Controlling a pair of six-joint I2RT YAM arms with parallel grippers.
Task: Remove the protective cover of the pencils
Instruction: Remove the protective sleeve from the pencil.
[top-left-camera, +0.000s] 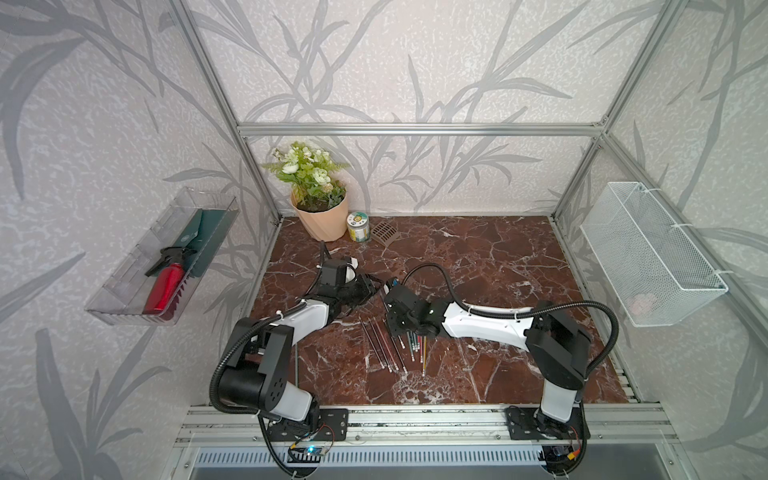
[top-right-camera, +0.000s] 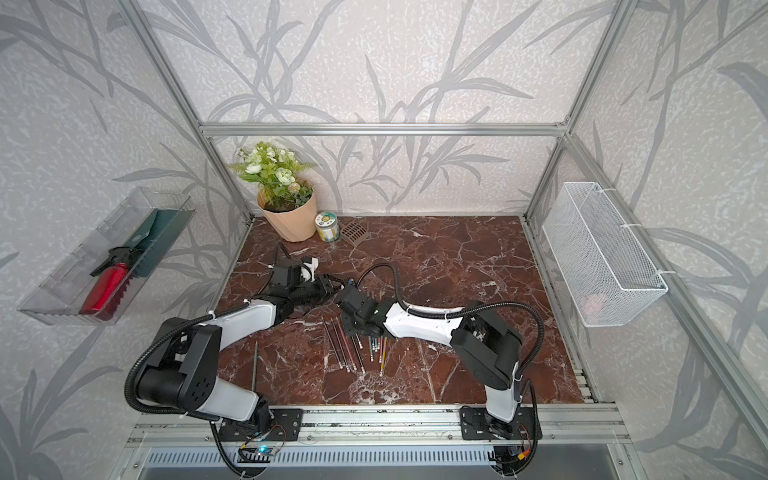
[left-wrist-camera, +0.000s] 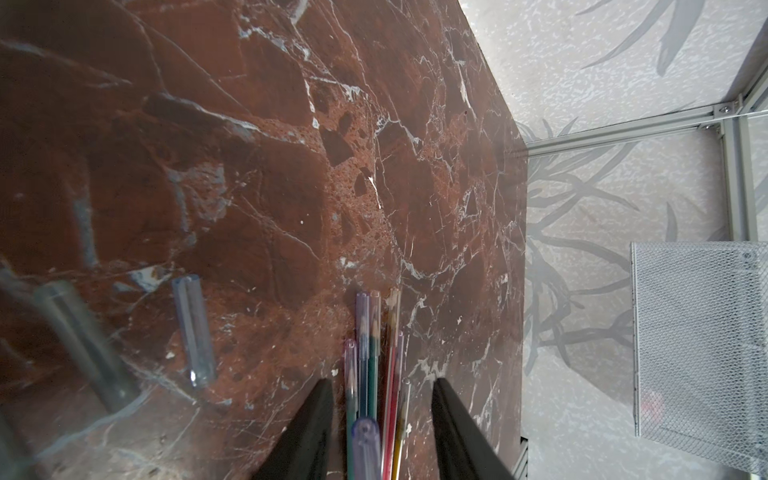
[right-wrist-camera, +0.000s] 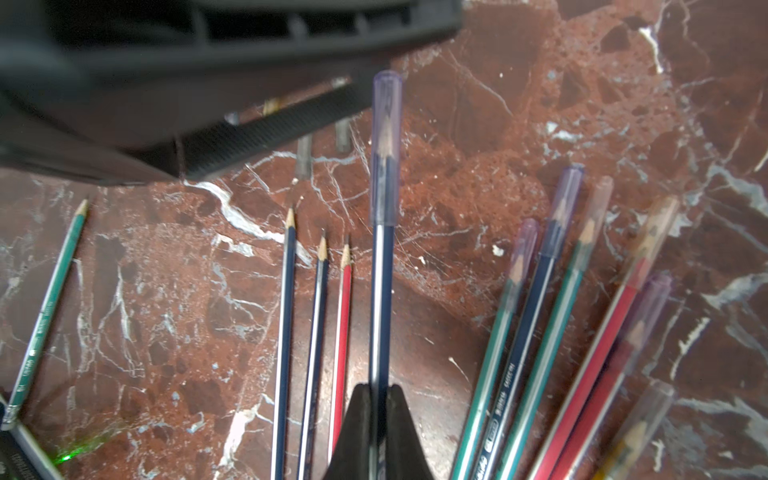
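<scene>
Both top views are lit softly and evenly; only faint shadows are cast on the red-brown marble tabletop (top-left-camera: 498, 270). The edges are stretched by wide-angle distortion. In the right wrist view, the slim coloured wooden pencils (right-wrist-camera: 544, 345) are smeared by blur.

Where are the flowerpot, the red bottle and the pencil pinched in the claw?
flowerpot (top-left-camera: 325, 222): in a top view, on the pot's peach side wall.
red bottle (top-left-camera: 163, 291): in a top view, on the middle of its body.
capped blue pencil (right-wrist-camera: 381, 299): right wrist view, on its shaft below the cap.
</scene>
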